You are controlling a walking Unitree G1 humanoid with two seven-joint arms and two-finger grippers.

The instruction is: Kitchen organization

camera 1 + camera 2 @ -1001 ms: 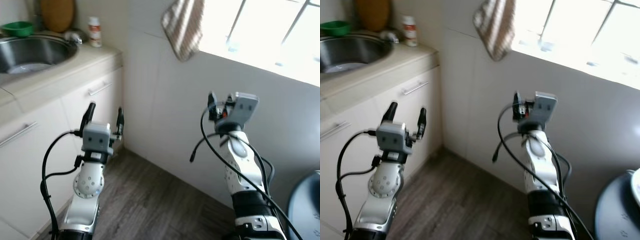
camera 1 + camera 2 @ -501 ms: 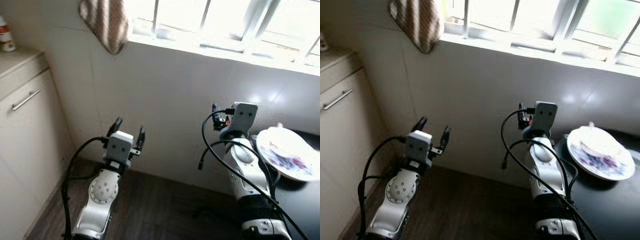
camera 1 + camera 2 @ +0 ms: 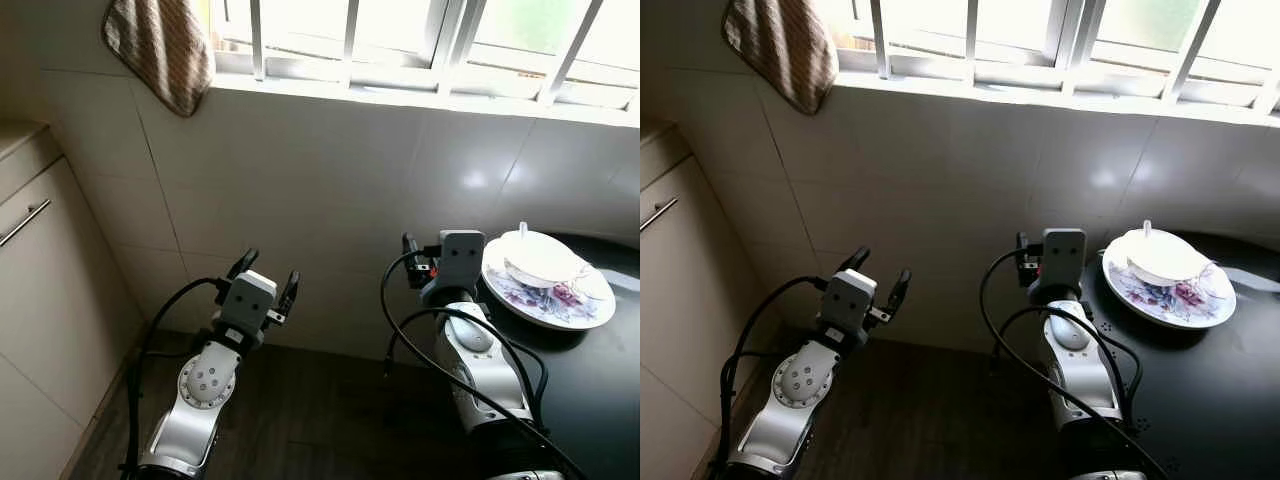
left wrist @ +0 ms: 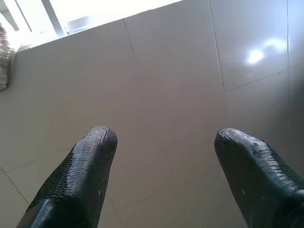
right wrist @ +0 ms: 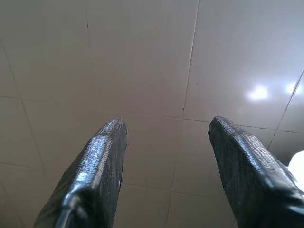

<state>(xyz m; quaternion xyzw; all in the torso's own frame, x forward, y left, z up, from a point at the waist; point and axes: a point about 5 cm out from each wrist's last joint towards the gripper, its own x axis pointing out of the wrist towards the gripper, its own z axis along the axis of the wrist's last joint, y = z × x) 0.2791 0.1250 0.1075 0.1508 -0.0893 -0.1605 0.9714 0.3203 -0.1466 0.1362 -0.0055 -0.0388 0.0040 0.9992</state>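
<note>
Nothing in the kitchen organization looks handled yet, as far as these pictures tell: both grippers are empty and raised toward the tiled wall (image 3: 330, 180) under the barred window (image 3: 420, 40). The left gripper (image 3: 268, 278) sits at about 7 o'clock in the head view, fingers spread and released; the right gripper (image 3: 1024, 258) sits near centre, just beside the rim of the dark round desk (image 3: 600, 400). The likely things to sort, a patterned plate (image 3: 548, 295) with a white dish (image 3: 540, 258) stacked on it, rest on the desk at about 3 o'clock, untouched. I judge the work to be at its approach stage, with the reach, grasp and carry all left.

The head views give the layout: a striped towel (image 3: 160, 50) hanging at 11 o'clock, a cabinet (image 3: 40, 300) with its handle at 9 o'clock, dark wood floor (image 3: 320, 410) below. The wrist views add what those lack: the left gripper's fingertips (image 4: 92, 156) clearly apart against bare tile, and the right gripper's fingertips (image 5: 107, 152) equally parted, with a sliver of white dish at the frame's edge.
</note>
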